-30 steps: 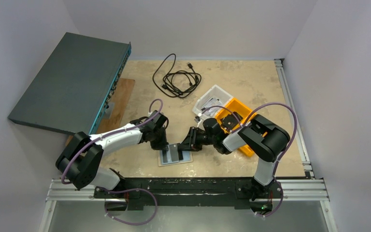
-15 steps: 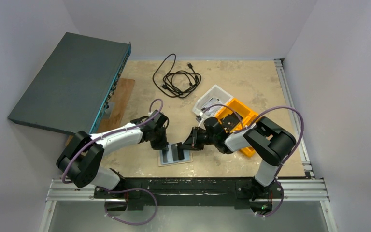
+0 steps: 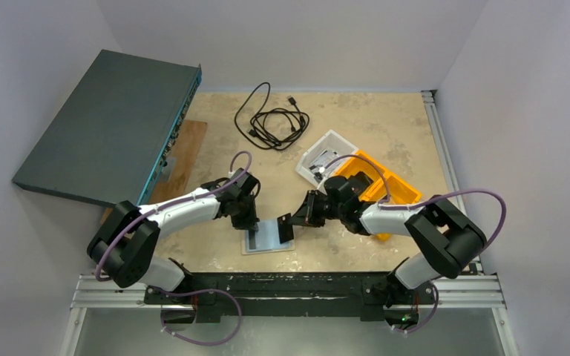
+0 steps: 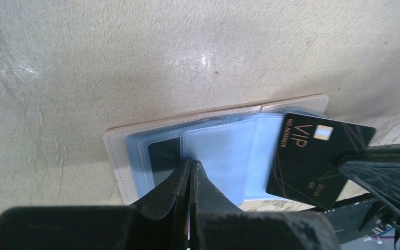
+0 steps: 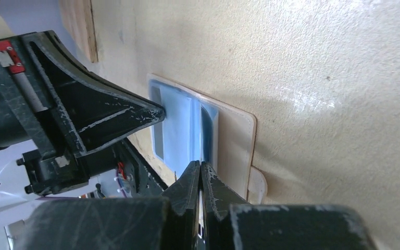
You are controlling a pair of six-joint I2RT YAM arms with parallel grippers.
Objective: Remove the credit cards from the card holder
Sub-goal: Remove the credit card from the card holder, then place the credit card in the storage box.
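Closed left gripper (image 4: 191, 169) presses on flat cream-beige card holder (image 4: 115, 156), smooth blue-grey sleeves (image 4: 219, 151) exposed; right gripper (image 5: 199, 167) pinches glossy black VIP card (image 4: 312, 156) over its edge.

Black card (image 4: 303, 156) — right edge partly hidden behind right claw (image 4: 345, 160).

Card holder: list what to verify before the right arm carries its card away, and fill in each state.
1. Left end effector shut, tips pressing down on the card holder: ok.
2. Card holder lying open and flat on the table: ok.
3. Right end effector shut on the black VIP card: ok.
4. Black VIP card fully clear of its sleeve: cannot tell; in the left wrist view its edge overlaps the holder.
5. All cards out: not ok; a second dark card sits in a pocket beside the left end effector's tips.
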